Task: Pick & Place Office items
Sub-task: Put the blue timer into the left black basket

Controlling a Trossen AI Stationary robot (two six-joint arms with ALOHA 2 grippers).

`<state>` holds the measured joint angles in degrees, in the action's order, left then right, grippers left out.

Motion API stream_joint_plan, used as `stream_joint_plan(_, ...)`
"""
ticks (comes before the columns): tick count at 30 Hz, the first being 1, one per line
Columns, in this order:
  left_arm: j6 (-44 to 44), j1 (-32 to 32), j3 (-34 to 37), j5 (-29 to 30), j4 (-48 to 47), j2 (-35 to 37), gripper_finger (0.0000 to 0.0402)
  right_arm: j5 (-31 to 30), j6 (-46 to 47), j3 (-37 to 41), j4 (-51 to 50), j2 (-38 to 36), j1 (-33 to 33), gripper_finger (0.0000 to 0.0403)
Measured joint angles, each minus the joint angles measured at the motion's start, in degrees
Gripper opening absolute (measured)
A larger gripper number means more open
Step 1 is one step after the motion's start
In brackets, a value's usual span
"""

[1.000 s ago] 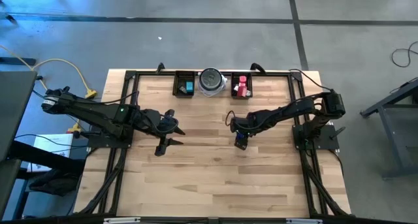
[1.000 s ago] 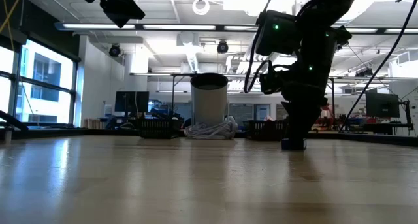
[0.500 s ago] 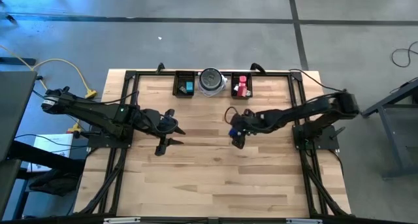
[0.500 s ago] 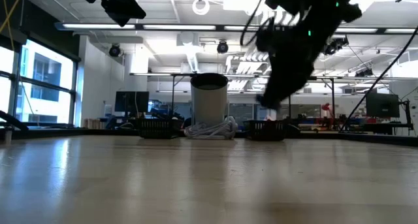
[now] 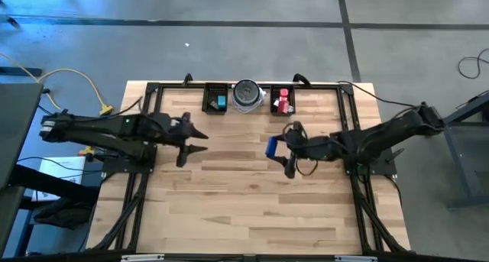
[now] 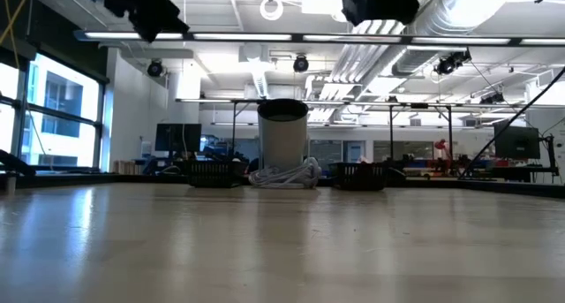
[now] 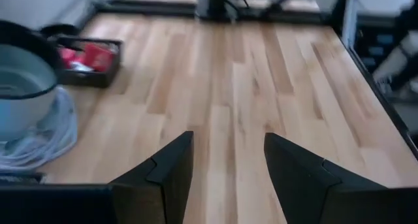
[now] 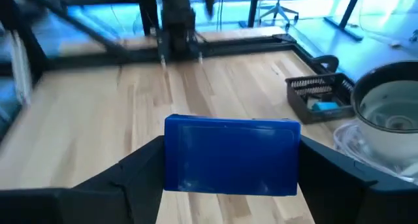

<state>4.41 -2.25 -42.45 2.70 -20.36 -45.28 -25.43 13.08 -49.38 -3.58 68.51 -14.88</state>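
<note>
Blue block point(image 8: 232, 155), flat and rectangular, is pinched between the fingers of the right gripper point(image 5: 276, 153) and carried above the middle of the wooden table point(image 5: 229, 201), well clear of the surface. It is judged to be light and rigid, with smooth faces that could slip; the short ends, where it is clamped now, look the surest hold. Nearby at the table's far edge, the right black tray point(image 5: 283, 101) holds red and pink pieces, the round dish point(image 5: 247, 95) stands beside it, and the left tray point(image 5: 215, 100) holds a teal piece. Farther off, the left gripper point(image 5: 191, 138) is held spread and empty.
</note>
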Motion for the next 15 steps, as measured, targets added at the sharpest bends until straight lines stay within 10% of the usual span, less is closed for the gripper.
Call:
stream_joint_plan(8,7.5,2.7,19.3,-3.3,23.7,14.6,0.0181,-5.2,-5.9,0.6,6.6,6.6,-4.2,0.0277)
stream_joint_plan(15,13.1,1.1,26.8,-4.2,41.8,11.9,0.0181,-5.7,-11.1,1.6,19.2,17.6,-2.6,0.0277)
